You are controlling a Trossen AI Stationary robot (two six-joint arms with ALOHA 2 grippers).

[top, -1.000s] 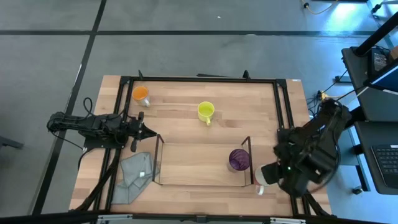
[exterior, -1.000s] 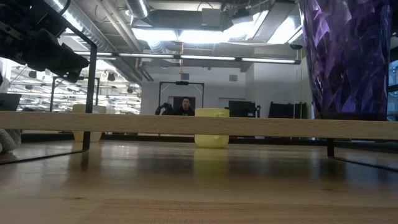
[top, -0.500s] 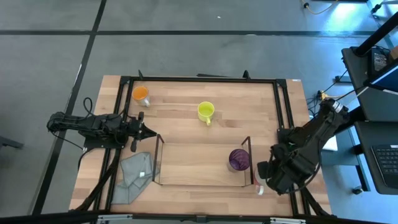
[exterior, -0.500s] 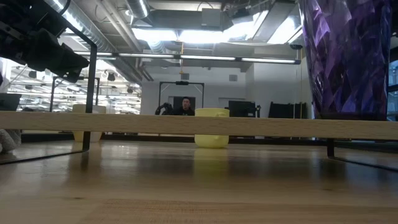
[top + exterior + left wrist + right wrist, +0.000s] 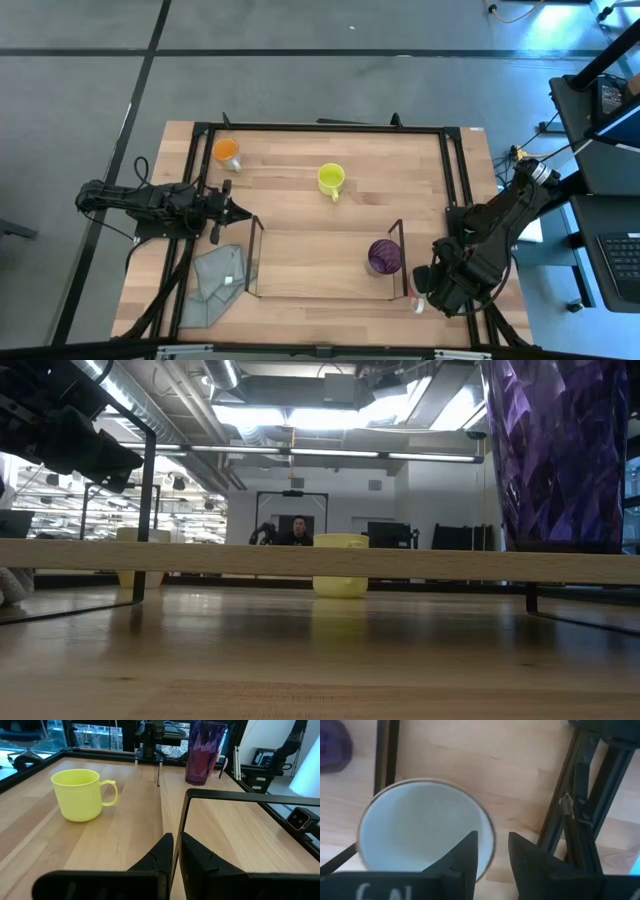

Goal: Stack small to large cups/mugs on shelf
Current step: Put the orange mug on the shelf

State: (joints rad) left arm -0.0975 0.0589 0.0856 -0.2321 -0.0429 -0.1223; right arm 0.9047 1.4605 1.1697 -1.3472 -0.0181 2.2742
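Note:
The white mug (image 5: pixel 420 825) stands on the table just outside the shelf's right end. My right gripper (image 5: pixel 493 839) is over it, open. One finger (image 5: pixel 467 852) is above the mug's opening and the other (image 5: pixel 525 855) outside its rim, with space on both sides. In the high view my right gripper (image 5: pixel 428 285) hides most of the mug. The purple tumbler (image 5: pixel 384 257) stands inside the shelf (image 5: pixel 255 262) at its right end. The yellow mug (image 5: pixel 331 180) and the orange cup (image 5: pixel 226 151) stand on the table farther back. My left gripper (image 5: pixel 240 213) is shut on the shelf's thin black frame by its far left corner.
A grey cloth (image 5: pixel 220 280) lies crumpled left of the shelf. A dark frame rail (image 5: pixel 570 820) runs close beside the white mug on the table's right side. A black frame (image 5: pixel 320 127) borders the tabletop. A person shows in the room beyond the table (image 5: pixel 297 530).
My right gripper has come down and now covers the white mug, which showed beside it a second ago.

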